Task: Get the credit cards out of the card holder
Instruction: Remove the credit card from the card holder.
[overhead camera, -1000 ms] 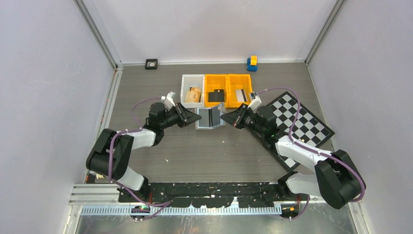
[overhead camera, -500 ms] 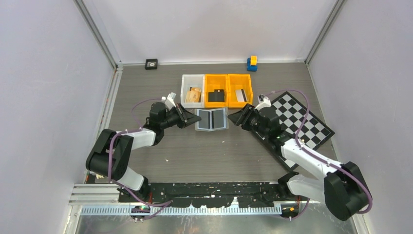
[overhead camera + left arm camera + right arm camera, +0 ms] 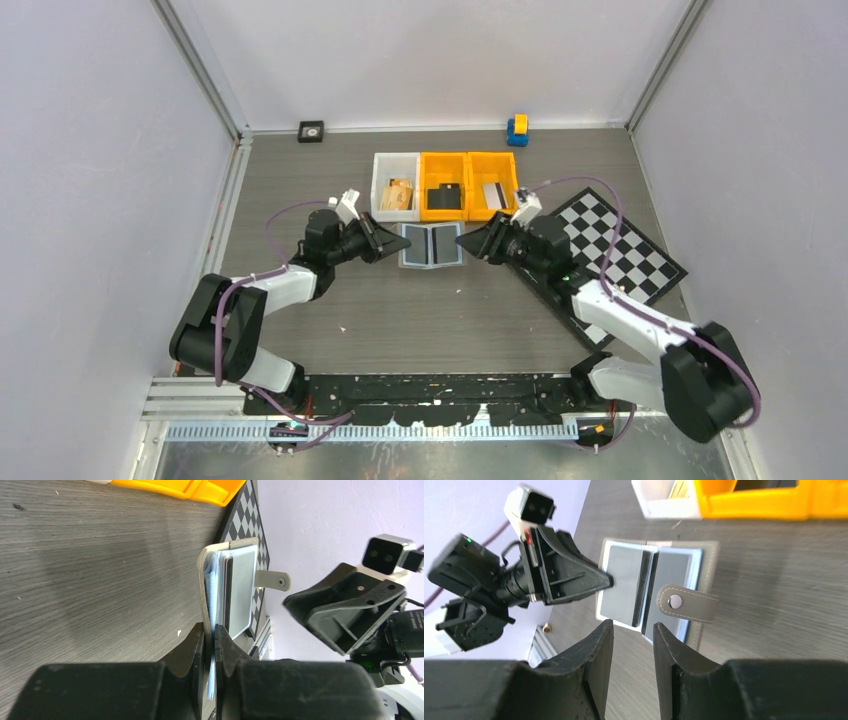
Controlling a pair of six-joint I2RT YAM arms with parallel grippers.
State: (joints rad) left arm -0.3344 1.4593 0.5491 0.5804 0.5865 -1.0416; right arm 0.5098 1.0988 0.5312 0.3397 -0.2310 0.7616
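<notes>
The grey card holder (image 3: 433,263) is held open above the table in front of the bins. A silvery grey credit card shows in each half (image 3: 623,582) (image 3: 673,569), and its snap strap (image 3: 686,602) points toward my right arm. My left gripper (image 3: 392,243) is shut on the holder's left edge; in the left wrist view the jaws (image 3: 210,640) pinch the wall of the holder (image 3: 202,580). My right gripper (image 3: 470,243) is open just off the holder's right side, its fingertips (image 3: 633,625) apart with nothing between them. A black card (image 3: 444,197) and a silvery card (image 3: 493,194) lie in the orange bins.
A white bin (image 3: 396,160) and two orange bins (image 3: 443,160) (image 3: 492,160) stand in a row just behind the holder. A checkerboard mat (image 3: 620,250) lies under my right arm. A blue and yellow block (image 3: 517,129) and a small black object (image 3: 311,130) sit by the back wall.
The holder's right flap, raised a second ago, is now lowered. My right gripper opened, pulled back, then came in again to the holder's right side. My left gripper keeps its grip.
</notes>
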